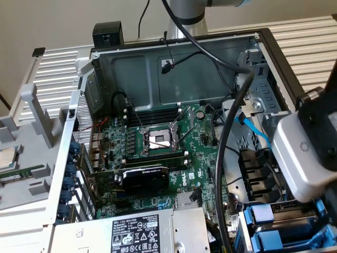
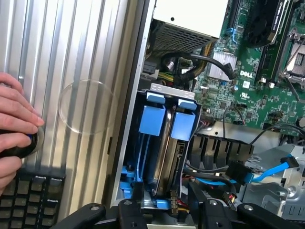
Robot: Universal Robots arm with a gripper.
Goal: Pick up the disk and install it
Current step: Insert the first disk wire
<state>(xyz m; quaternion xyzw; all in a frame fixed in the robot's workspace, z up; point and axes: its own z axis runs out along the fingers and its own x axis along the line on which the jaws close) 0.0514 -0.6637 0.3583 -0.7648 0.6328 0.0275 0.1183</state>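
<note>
The disk [image 2: 167, 143] is seen standing on edge in the drive cage [image 2: 172, 90], at the corner of the open computer case [image 1: 174, 50]. The gripper [image 2: 167, 196] is held right at the disk's near end, with the black jaws set apart, one on each side of it. Whether the disk is being pinched or the jaws stand free of it cannot be told from this angle.

The disk is shown as a slim silver metal slab, smooth and slightly shiny, flanked by two blocky blue plastic tabs. Another blue-tabbed carrier appears to be slotted just beside it, though the two are hard to separate. A thin grey metal bracket is seen across the cage's far end.

A flat blue cable [image 2: 274, 169] is draped over bare steel near the cage. Beyond the cage, a green circuit board [image 1: 202, 139] is laid out, and a grey boxy power supply [image 1: 131, 232] with a printed label.

Outside the case, a ribbed silver panel [image 2: 71, 62] is seen, where a hand [image 2: 14, 126] is rested on a dark round knob, just by a black keyboard [image 2: 33, 195].
</note>
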